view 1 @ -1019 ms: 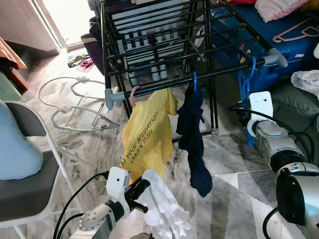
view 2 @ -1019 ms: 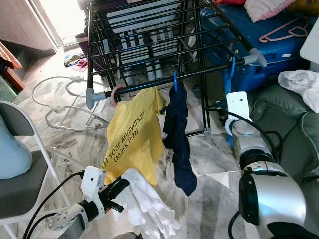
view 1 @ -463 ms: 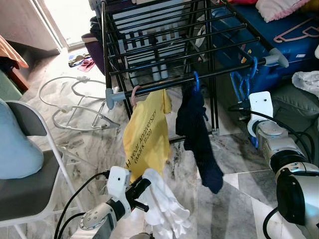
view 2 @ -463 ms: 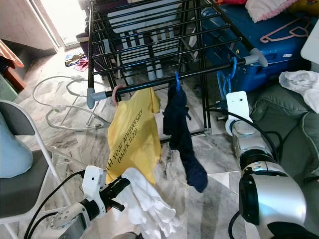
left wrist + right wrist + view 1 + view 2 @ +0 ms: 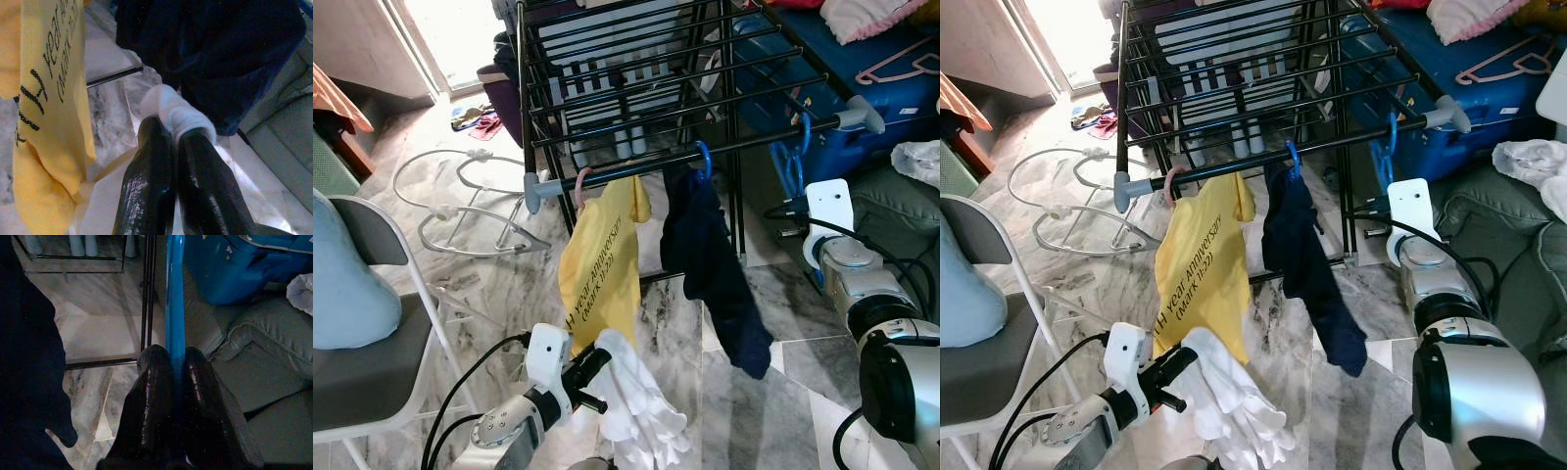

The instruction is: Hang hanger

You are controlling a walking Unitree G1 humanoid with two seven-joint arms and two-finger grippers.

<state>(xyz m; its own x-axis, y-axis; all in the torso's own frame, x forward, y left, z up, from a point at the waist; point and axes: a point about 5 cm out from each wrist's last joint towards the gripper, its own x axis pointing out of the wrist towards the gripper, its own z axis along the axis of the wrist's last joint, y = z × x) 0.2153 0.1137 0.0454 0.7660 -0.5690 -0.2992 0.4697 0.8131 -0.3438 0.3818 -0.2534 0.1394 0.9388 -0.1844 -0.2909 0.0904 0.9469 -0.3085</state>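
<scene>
A blue hanger point(image 5: 175, 293) is pinched in my right gripper point(image 5: 172, 357), which is shut on its shaft. In the eye views this blue hanger point(image 5: 797, 157) hangs beside the right end of the black drying rack's front rail point(image 5: 754, 140), its hook at the rail. On that rail a yellow shirt point(image 5: 602, 264) hangs from a pink hanger point(image 5: 579, 181) and a navy garment point(image 5: 715, 279) from another blue hanger point(image 5: 703, 157). My left gripper point(image 5: 171, 129) is low in front, shut on a white cloth point(image 5: 636, 406).
A grey folding chair point(image 5: 372, 362) with a pale blue cushion point(image 5: 342, 284) stands at the left. A blue case point(image 5: 862, 93) bearing a pink hanger point(image 5: 901, 64) and a grey-green sofa point(image 5: 901, 191) crowd the right. White wire frames point(image 5: 460, 196) lie on the marble floor.
The navy garment's lower end has swung to the right, and the yellow shirt has turned slightly and looks narrower. Both grippers keep their hold.
</scene>
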